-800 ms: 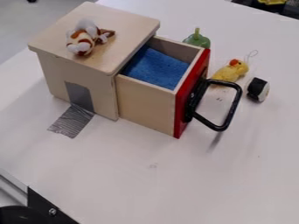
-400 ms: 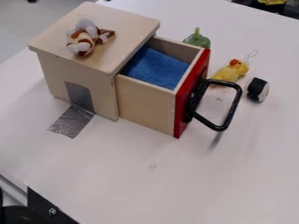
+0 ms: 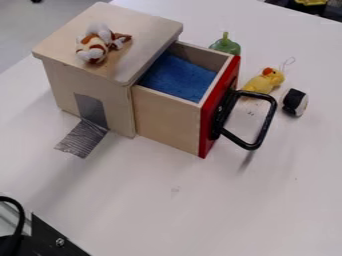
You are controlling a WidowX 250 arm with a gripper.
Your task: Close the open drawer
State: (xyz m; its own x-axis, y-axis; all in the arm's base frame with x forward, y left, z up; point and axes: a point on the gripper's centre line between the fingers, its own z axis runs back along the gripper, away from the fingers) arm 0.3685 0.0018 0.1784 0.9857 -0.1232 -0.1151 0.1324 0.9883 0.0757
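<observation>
The drawer (image 3: 167, 117) stands pulled out of the right side of a light wooden box (image 3: 87, 85). Its front (image 3: 209, 120) is red, with a black loop handle (image 3: 268, 120) sticking out to the right. A blue lining (image 3: 177, 79) lies inside the drawer.
A brown and white plush toy (image 3: 95, 46) lies on the box top. Behind and right of the drawer are a green toy (image 3: 226, 45), a yellow duck (image 3: 264, 81) and a black and white roll (image 3: 294, 102). Grey tape (image 3: 83, 137) joins box and table. Black hardware (image 3: 53, 239) occupies the lower left corner.
A curved black cable-like part has come into the lower left corner, and faint shadows now fall on the box and the table's left side. The drawer has not moved.
</observation>
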